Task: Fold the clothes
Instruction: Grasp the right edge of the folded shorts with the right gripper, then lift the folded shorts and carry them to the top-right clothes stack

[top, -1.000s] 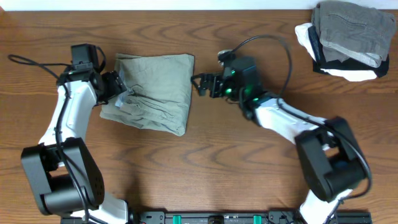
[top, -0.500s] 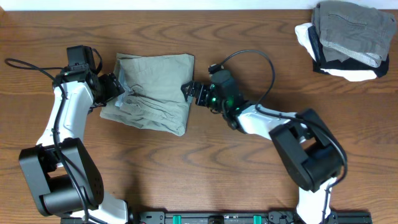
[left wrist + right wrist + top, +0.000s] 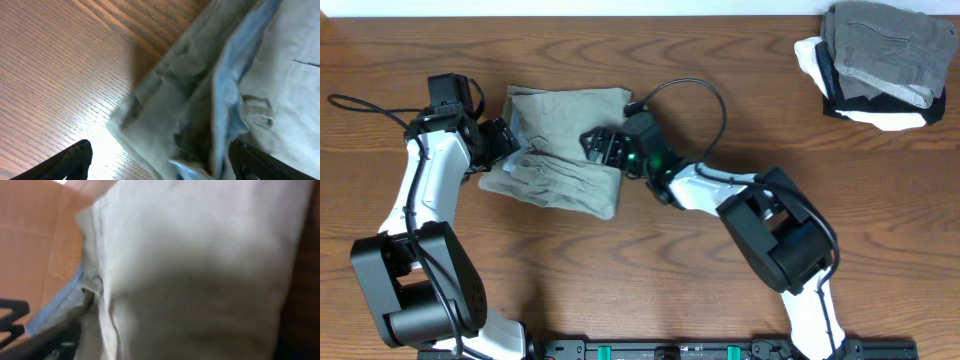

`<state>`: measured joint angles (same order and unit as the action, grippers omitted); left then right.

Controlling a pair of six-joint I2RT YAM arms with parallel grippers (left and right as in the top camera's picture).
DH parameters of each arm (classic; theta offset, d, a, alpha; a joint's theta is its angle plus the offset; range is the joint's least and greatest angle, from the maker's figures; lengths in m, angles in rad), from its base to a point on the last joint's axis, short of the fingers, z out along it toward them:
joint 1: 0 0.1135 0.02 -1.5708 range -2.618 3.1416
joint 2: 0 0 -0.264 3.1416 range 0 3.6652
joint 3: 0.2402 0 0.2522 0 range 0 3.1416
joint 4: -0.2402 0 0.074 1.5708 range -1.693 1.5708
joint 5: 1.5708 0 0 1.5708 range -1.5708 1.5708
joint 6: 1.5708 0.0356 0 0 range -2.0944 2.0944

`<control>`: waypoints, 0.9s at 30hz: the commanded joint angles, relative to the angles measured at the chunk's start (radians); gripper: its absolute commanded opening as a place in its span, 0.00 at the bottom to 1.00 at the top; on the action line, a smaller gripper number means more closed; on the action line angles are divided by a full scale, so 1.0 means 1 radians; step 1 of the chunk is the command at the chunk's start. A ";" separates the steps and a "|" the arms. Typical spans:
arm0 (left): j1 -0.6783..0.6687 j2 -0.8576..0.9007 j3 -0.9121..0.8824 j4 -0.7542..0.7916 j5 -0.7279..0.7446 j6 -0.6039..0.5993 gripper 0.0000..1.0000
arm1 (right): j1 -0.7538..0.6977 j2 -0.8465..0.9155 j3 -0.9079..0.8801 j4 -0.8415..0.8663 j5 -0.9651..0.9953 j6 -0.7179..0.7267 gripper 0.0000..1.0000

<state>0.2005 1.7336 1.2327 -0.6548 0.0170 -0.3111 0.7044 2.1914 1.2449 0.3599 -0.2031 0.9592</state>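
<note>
The pale khaki-green shorts (image 3: pixel 570 120) lie folded into a rough rectangle on the table, left of centre. My left gripper (image 3: pixel 508 140) is at their left edge; in the left wrist view its fingers (image 3: pixel 160 162) are spread wide, straddling the rumpled edge of the shorts (image 3: pixel 200 90) without closing on it. My right gripper (image 3: pixel 593 148) reaches over the right half of the shorts, low on the cloth. The right wrist view is filled by the shorts (image 3: pixel 200 255) at close range and its fingers barely show; in the overhead view they look spread.
A pile of folded garments (image 3: pixel 880 55), grey on top of white and black, sits at the back right corner. Bare wooden table (image 3: pixel 720 280) lies in front. Both arms' cables loop above the table.
My right gripper has moved left, from beside the shorts' right edge to over the cloth. The left gripper has hardly moved. The shorts keep their shape.
</note>
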 commanded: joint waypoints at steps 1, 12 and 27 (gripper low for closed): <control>0.002 -0.007 0.005 -0.011 -0.002 -0.005 0.89 | 0.022 0.043 0.014 -0.034 -0.011 0.002 0.63; 0.002 -0.007 0.005 -0.015 -0.002 -0.005 0.88 | -0.171 0.023 0.018 0.032 -0.323 -0.060 0.01; 0.002 -0.007 0.003 -0.015 -0.002 -0.005 0.88 | -0.404 -0.220 0.018 -0.200 -0.310 -0.542 0.01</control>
<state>0.2005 1.7336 1.2327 -0.6666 0.0196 -0.3115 0.3252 2.0518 1.2510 0.1623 -0.5507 0.5819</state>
